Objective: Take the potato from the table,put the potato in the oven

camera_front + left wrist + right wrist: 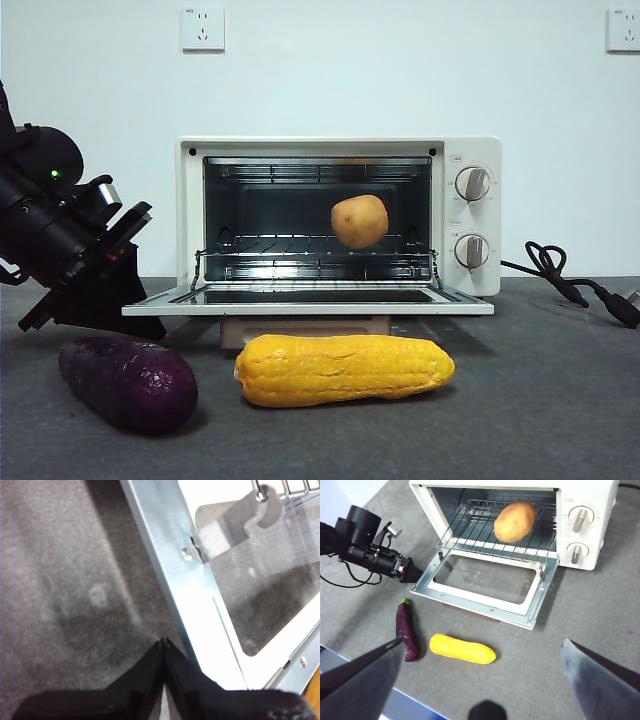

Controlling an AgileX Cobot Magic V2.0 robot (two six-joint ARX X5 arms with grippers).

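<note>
The tan-brown potato [359, 221] [515, 521] lies on the wire rack inside the cream-white oven [470, 150] [592, 540]. The oven's glass door [300, 302] [485, 580] hangs open, flat over the table [540, 400]. My left gripper [164, 641] [415, 572] is shut on nothing, low at the door's left front corner, beside its metal frame [200, 595]. In the front view it shows as the dark arm at the left [135, 325]. High above the table, my right gripper [482, 641] is open and holds nothing.
A dark purple eggplant [128, 383] [406, 629] and a yellow corn cob [345, 369] [462, 649] lie on the table in front of the open door. The oven's black cord [570, 285] trails on the right.
</note>
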